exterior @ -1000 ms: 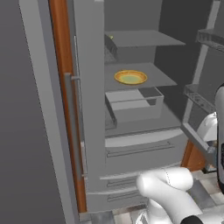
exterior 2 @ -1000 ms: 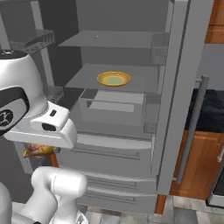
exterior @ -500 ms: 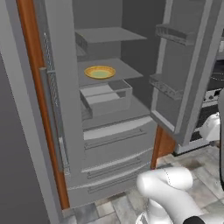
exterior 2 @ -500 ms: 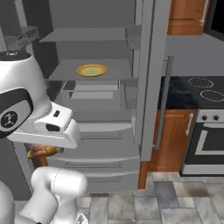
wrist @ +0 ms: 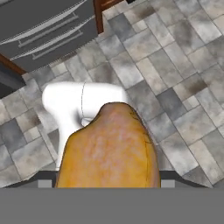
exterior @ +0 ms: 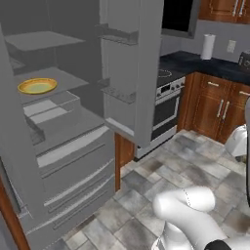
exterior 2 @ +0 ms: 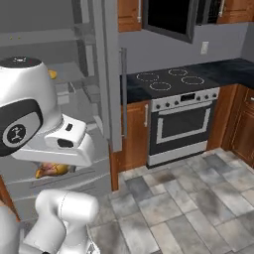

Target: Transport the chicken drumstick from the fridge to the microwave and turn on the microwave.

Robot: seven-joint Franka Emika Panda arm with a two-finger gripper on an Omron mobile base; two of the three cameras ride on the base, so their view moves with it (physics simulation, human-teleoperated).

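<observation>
The chicken drumstick (wrist: pixel 109 148), a yellow-orange lump, looms large at the bottom of the hand view and hides the fingertips. In the right base view the chicken drumstick (exterior 2: pixel 47 171) hangs under the white hand, with my gripper (exterior 2: pixel 55 166) shut on it, low in front of the fridge drawers. The grey fridge (exterior: pixel 73 161) stands open at the left, its door (exterior 2: pixel 111 74) swung out. The microwave (exterior 2: pixel 168 17) with its dark front hangs above the stove; the left base view shows the microwave (exterior: pixel 180 14) at the top right.
A flat yellow plate (exterior: pixel 37 86) lies on a fridge shelf. A black stove with rings (exterior 2: pixel 168 79) stands right of the fridge, between wooden cabinets (exterior: pixel 215 112). A paper towel roll (exterior: pixel 208 46) stands on the dark counter. Grey tiled floor (exterior 2: pixel 188 198) stretches ahead.
The base has swung right, so the fridge has slid to the left of both base views while the stove, microwave and cabinets have come in. The drumstick stays in the gripper.
</observation>
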